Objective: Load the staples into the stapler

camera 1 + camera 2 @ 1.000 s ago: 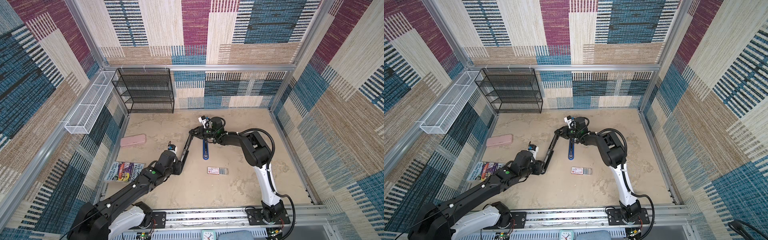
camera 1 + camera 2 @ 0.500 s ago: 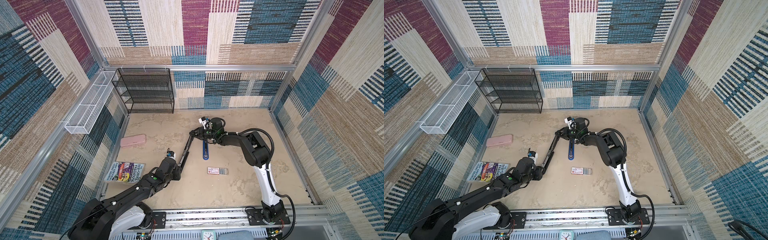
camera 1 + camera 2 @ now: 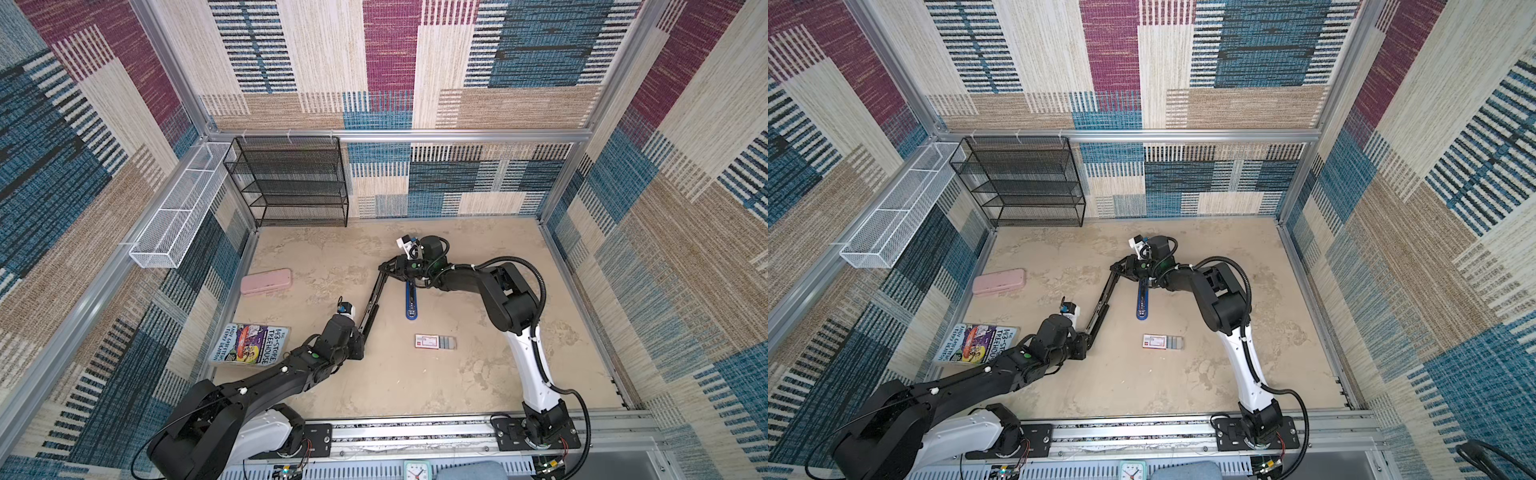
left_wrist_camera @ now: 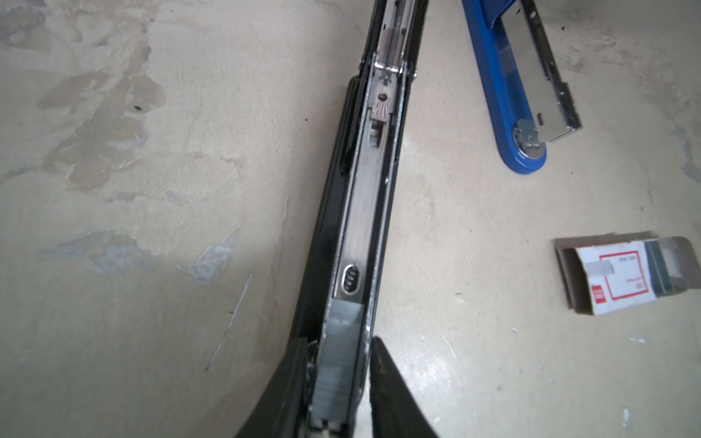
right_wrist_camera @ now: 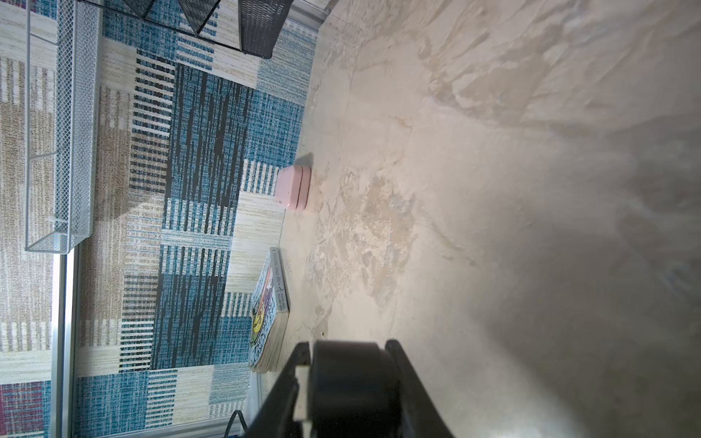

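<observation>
Walls (image 3: pixel 374 62) were woven patchwork: blue, magenta, beige, cream. Floor (image 3: pixel 478 374) was mottled sandy. Black mesh shelf rack (image 3: pixel 291 183) stood against back wall (image 3: pixel 457 183); white wire basket (image 3: pixel 178 212) hung, seemingly, on side frame rail (image 3: pixel 83 307).

**Bystanders along the left edge**

A pink oblong case (image 3: pixel 266 281) lies flat and closed near the left edge of the sandy, mottled tabletop (image 3: pixel 478 374). Nearer the front along that same edge lies a colourful paperback book (image 3: pixel 249 345), cover up, well apart from the case. A black mesh shelf rack (image 3: pixel 291 183) stands in the far left corner. A white wire basket (image 3: pixel 178 216) hangs on the left wall. Woven patchwork panels (image 3: pixel 519 62) line the walls.
</observation>
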You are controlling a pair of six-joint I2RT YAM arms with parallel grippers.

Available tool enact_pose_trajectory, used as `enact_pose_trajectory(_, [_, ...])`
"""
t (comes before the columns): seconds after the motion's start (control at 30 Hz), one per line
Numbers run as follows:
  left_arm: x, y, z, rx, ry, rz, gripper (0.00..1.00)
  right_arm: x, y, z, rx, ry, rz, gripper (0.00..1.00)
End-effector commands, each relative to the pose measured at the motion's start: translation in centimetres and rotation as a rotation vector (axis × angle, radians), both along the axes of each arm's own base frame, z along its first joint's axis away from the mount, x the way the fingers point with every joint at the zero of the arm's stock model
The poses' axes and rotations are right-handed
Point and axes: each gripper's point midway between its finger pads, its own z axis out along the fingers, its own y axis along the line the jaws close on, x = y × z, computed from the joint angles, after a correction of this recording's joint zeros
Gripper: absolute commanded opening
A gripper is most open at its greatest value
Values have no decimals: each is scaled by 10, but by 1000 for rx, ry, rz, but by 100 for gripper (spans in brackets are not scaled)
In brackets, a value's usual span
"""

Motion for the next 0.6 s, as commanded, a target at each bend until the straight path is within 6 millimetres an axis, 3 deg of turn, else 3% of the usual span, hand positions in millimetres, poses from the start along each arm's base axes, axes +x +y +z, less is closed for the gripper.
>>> enact_pose_trajectory(0.0, [3,-6,6,-19,-33,-30,29,3,3,6,13,-20,0,26])
enact_pose_trajectory(0.3, [3,-6,4,-13,-33,-38,10,3,2,2,-4,-25,-3,26])
enact_pose_trajectory(0.43, [5,-6,8,-5,-46,-42,1,1,4,10,-37,-76,3,26])
enact_pose_trajectory(0.57, [8,-9,15,-12,-64,-49,0,-6,9,21,-95,-161,12,27])
